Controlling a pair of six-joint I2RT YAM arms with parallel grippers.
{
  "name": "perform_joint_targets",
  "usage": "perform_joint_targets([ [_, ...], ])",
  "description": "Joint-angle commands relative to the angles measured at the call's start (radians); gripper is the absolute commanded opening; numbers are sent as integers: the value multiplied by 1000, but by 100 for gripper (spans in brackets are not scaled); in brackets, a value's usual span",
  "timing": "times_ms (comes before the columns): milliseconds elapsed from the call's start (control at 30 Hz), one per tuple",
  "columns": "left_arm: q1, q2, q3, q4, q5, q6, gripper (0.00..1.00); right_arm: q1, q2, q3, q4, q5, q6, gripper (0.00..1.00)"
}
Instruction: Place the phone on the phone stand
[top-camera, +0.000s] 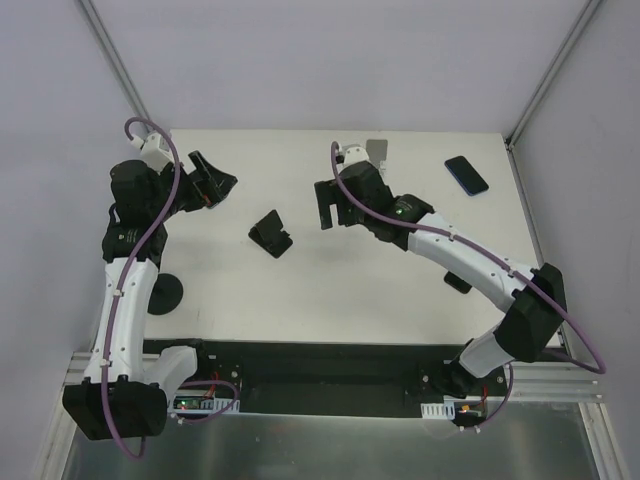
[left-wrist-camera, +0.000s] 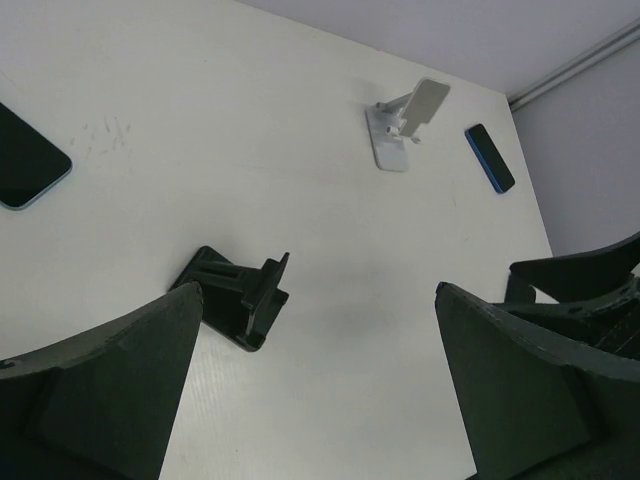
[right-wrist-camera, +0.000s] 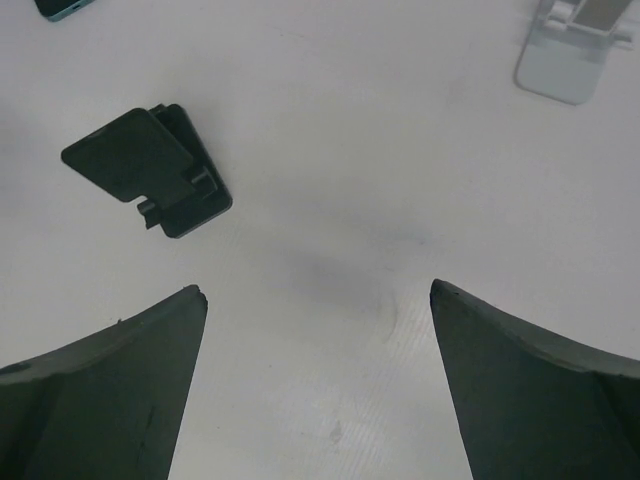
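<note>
A dark phone with a blue edge (top-camera: 466, 174) lies flat at the table's far right, also in the left wrist view (left-wrist-camera: 490, 157). A second phone with a light-blue rim (left-wrist-camera: 25, 160) lies at the left; only its corner (right-wrist-camera: 62, 6) shows to the right wrist. A black phone stand (top-camera: 270, 233) sits mid-table between the arms (left-wrist-camera: 235, 295) (right-wrist-camera: 150, 165). A white phone stand (top-camera: 377, 150) stands at the back (left-wrist-camera: 405, 125) (right-wrist-camera: 575, 50). My left gripper (top-camera: 215, 178) (left-wrist-camera: 318, 300) hovers open, left of the black stand. My right gripper (top-camera: 330, 212) (right-wrist-camera: 318, 290) hovers open to its right, empty.
A round black disc (top-camera: 165, 292) lies near the left arm at the table's front left. A small dark object (top-camera: 457, 283) shows under the right arm's forearm. Frame posts rise at the back corners (top-camera: 540, 90).
</note>
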Motion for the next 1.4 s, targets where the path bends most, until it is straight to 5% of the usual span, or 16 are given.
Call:
perform_joint_targets([
  [0, -2, 9, 4, 37, 51, -19, 99, 50, -57, -31, 176, -55, 9, 96],
  [167, -17, -34, -2, 19, -45, 0, 99, 82, -18, -46, 442, -291, 70, 96],
  [400, -19, -201, 88, -420, -468, -60, 99, 143, 108, 113, 429, -212, 38, 96],
  [633, -17, -405, 75, -727, -672, -35, 99, 199, 125, 40, 429, -46, 8, 96],
  [767, -29, -370, 43, -931, -864, -142, 99, 199, 93, -66, 466, -63, -132, 96],
  [1000, -28, -372, -39, -878, -1054, -210, 99, 200, 72, -160, 523, -37, -262, 96],
  [1100, -28, -311, -72, -717, -961, -82, 99, 199, 73, -172, 535, -40, -294, 96],
  [1367, -15, -131, -97, -604, -952, -3, 99, 195, 33, -232, 578, -72, -344, 96],
])
